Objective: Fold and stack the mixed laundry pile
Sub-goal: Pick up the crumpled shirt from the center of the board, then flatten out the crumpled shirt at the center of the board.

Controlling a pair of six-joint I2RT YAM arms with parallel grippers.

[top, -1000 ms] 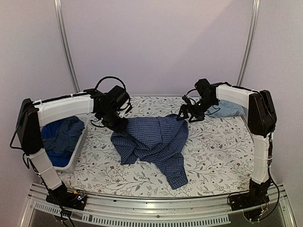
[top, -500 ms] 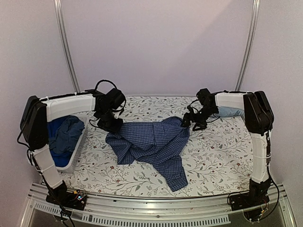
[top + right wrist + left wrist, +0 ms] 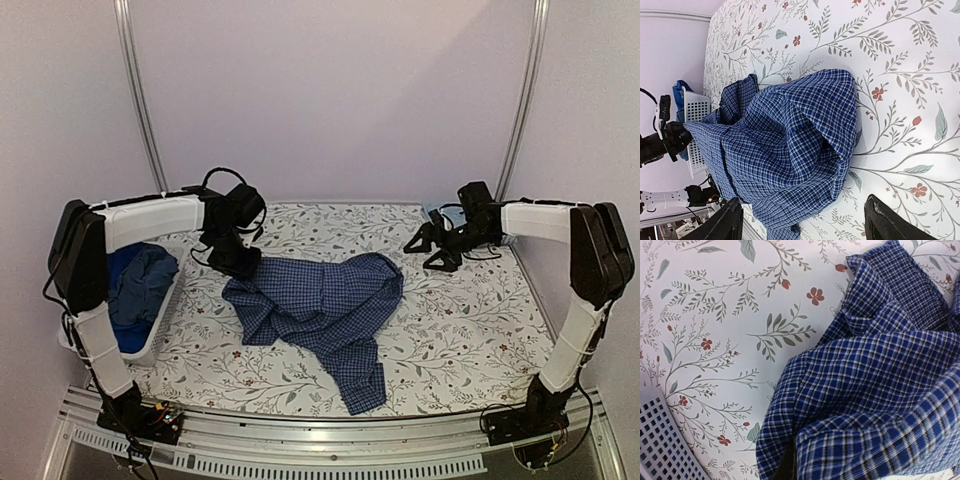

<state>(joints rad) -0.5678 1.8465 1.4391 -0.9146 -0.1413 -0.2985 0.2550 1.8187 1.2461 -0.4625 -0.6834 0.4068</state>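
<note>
Right gripper (image 3: 428,250) withdrawn rightward, open | left gripper (image 3: 238,264) clamps checked shirt (image 3: 320,305)

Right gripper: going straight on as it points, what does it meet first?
Most likely the shirt, its near fold lying dead ahead of the right gripper; only bare tablecloth lies between, though depth is unclear.

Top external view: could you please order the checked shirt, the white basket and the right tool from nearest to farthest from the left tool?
1. Checked shirt: its far-left corner is pinched in the left tool.
2. White basket: just to the left, at the table's left edge.
3. Right tool: open, across the table on the right.
</note>
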